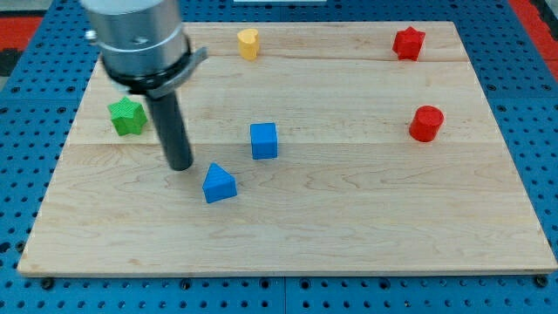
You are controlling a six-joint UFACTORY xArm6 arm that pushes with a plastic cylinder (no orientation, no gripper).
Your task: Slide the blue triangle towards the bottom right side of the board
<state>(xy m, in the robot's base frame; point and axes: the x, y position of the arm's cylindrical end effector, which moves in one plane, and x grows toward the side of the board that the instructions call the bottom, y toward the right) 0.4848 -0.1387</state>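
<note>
Blue triangle [219, 184] sits left of board centre, w/ my tip [180, 166] just beside it at approx 10 o'clock, holding nothing, contact unclear. Risk: off-centre push spins it, or sends it twd blue cube [264, 140] at its 1 o'clock.

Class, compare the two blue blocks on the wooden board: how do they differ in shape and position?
The blue triangle block has sloped sides meeting at a peak; the blue cube block has flat square faces. The triangle lies nearer the view's bottom and left, close to my tip; the cube sits farther from it. Both are the same blue.
</note>
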